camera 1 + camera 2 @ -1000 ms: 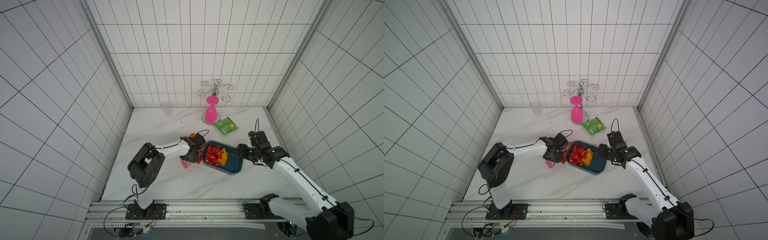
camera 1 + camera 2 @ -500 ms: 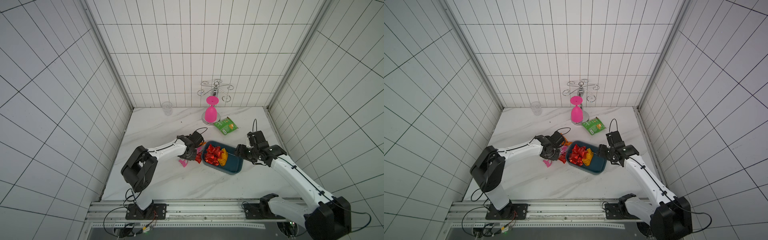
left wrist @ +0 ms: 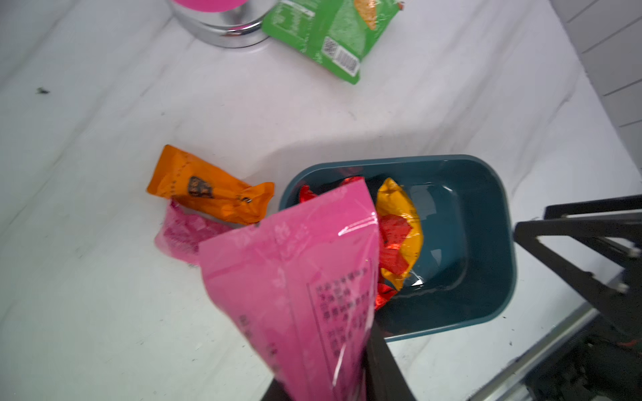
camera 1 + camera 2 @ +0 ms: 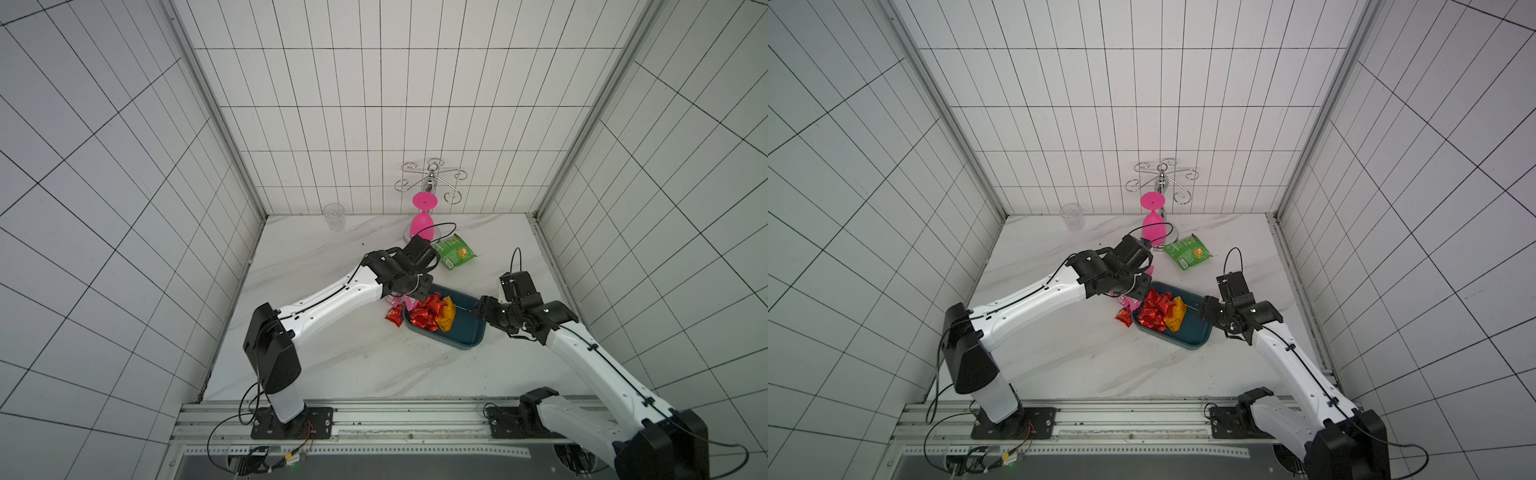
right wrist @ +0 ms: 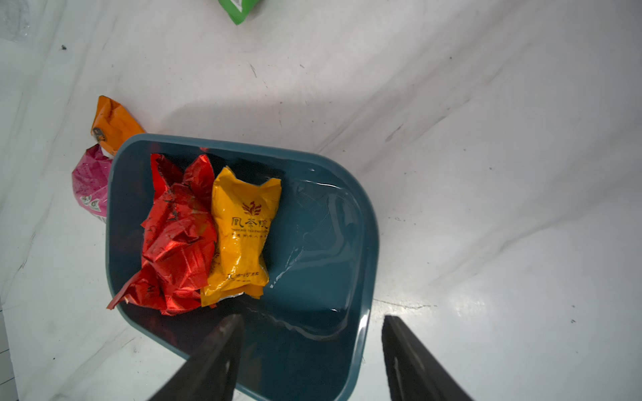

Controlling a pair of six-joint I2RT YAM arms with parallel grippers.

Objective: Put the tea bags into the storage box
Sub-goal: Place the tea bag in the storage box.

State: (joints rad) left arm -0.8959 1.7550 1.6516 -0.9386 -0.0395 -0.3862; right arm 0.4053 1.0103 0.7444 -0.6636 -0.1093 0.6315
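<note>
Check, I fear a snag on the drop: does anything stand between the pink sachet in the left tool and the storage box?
Nothing visible does. The pink sachet, shut in the left tool, hangs by the storage box; red sachets and a yellow sachet fill one end.

surface [image 4: 353,365]: white marble | carries: storage box [image 4: 468,330] centre; green packet [image 4: 455,257] above; tumbler [image 4: 333,216] upper left of box; red tea bag [image 4: 395,316] left of box

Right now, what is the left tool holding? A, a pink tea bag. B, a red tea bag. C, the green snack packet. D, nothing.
A: in the left wrist view the left tool is shut on a pink tea bag, which hangs from it and hides part of the storage box.
</note>
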